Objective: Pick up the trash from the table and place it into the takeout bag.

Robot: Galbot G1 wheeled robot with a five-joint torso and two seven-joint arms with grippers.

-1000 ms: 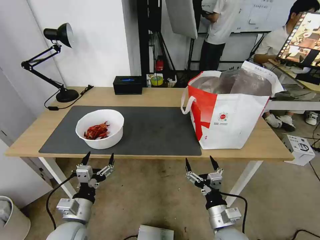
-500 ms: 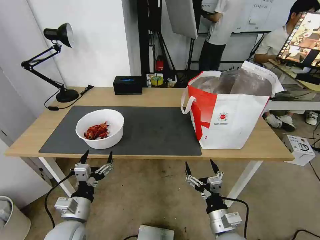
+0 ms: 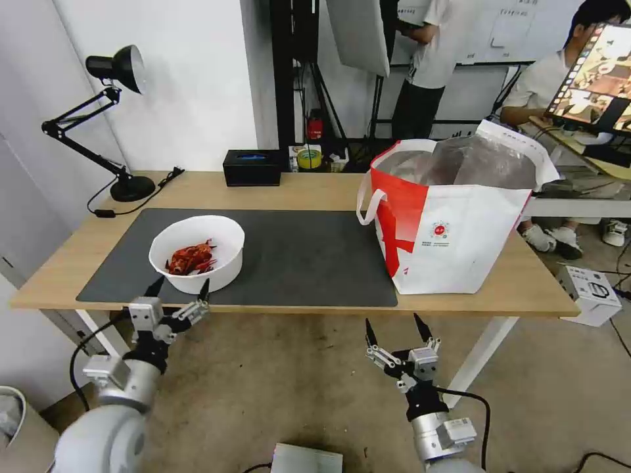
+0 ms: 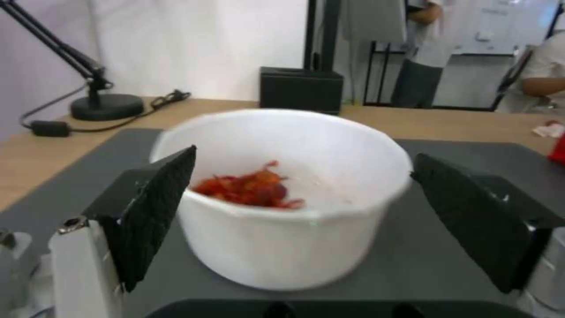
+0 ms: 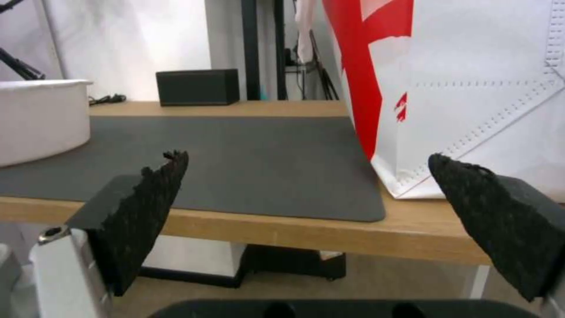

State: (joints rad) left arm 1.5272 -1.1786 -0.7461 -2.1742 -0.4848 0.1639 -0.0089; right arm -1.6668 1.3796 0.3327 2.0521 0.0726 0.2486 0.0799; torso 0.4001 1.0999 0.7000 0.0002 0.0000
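Note:
The trash on the table (image 3: 309, 190) is a white bowl (image 3: 197, 253) of red crayfish shells, standing on the left part of the dark grey mat (image 3: 296, 256). My left gripper (image 3: 179, 288) is open at the table's near edge, its tips just in front of the bowl's near wall. In the left wrist view the bowl (image 4: 282, 194) sits between the two black pads (image 4: 156, 207) without touching them. The takeout bag (image 3: 453, 217) stands open at the right of the table. My right gripper (image 3: 394, 325) is open, below the table's front edge, facing the bag (image 5: 471, 88).
A black tissue box (image 3: 252, 167) stands at the table's far edge and a black desk lamp (image 3: 112, 118) at the far left corner. Bare mat lies between bowl and bag. Beyond the table are people, a monitor and stands. A white box (image 3: 591, 292) lies on the floor to the right.
My left gripper has risen and moved forward to the table's front edge, close to the bowl. The right gripper has stayed low and barely shifted. Bowl and bag have not moved.

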